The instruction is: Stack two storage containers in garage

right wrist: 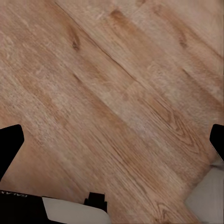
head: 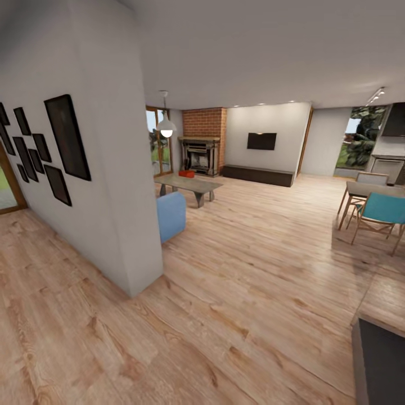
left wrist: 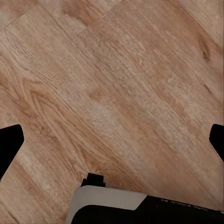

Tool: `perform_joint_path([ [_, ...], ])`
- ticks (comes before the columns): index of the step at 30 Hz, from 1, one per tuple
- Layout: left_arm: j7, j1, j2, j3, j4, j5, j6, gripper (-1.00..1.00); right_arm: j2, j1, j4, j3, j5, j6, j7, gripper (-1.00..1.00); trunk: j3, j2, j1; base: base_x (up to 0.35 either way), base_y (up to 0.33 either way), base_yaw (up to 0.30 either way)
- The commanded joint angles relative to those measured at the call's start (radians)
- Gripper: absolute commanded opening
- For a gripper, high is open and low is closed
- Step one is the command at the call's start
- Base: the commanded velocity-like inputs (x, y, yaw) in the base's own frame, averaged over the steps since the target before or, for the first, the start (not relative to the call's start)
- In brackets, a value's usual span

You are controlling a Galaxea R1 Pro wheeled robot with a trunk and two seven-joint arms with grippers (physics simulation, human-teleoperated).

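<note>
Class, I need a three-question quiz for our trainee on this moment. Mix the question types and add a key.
1. True or false: the left gripper is shut on a box.
2. What lies beneath the right gripper? A) grey concrete B) wood plank floor C) carpet
3. Fill the gap: in the head view, a small rust-red object sits in front of the ____.

Key:
1. False. Its jaws stand wide apart with nothing between them.
2. B.
3. Fireplace, set against the brick chimney.
</note>
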Motion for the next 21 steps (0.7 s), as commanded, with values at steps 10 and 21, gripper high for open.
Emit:
perform_joint_path([
  [10, -0.002, -0.002, -0.001, 0.002, 0.005, 0.004, -0.007, 1.0, 0.0, -0.002, 0.004, 0.007, 0.001, -0.007, 0.0, 1.0, -0.001, -0.001, 0.001, 0.325, 0.0, -0.002],
  [21, -0.002, -0.002, -0.001, 0.002, 0.005, 0.004, -0.007, 1.0, 0.0, -0.002, 0.004, 0.007, 0.001, -0.007, 0.0, 1.0, -0.001, -0.001, 0.001, 0.325, 0.0, 0.0],
])
